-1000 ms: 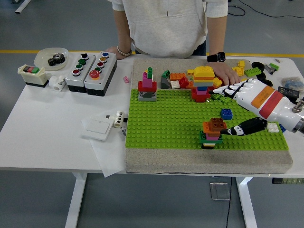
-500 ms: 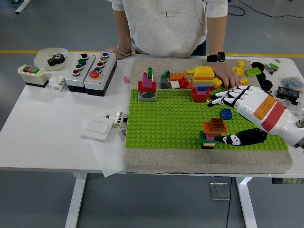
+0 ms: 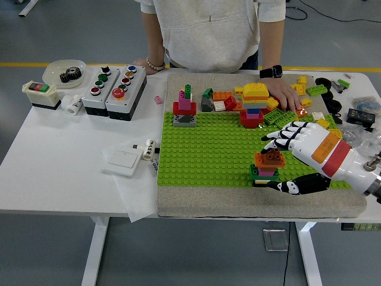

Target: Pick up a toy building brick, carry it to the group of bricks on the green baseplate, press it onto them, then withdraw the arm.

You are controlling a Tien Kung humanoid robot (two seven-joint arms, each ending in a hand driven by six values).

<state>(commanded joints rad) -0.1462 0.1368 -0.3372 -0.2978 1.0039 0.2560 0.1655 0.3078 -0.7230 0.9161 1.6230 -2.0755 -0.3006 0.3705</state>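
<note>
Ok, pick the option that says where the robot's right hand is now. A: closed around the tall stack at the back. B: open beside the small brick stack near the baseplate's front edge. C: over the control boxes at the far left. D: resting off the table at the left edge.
B: the right hand sits with fingers spread, just right of the small brick stack near the green baseplate front edge, holding nothing.

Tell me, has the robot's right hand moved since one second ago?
Yes. The right hand moved toward the table's near edge, alongside the small brick stack on the green baseplate.
</note>
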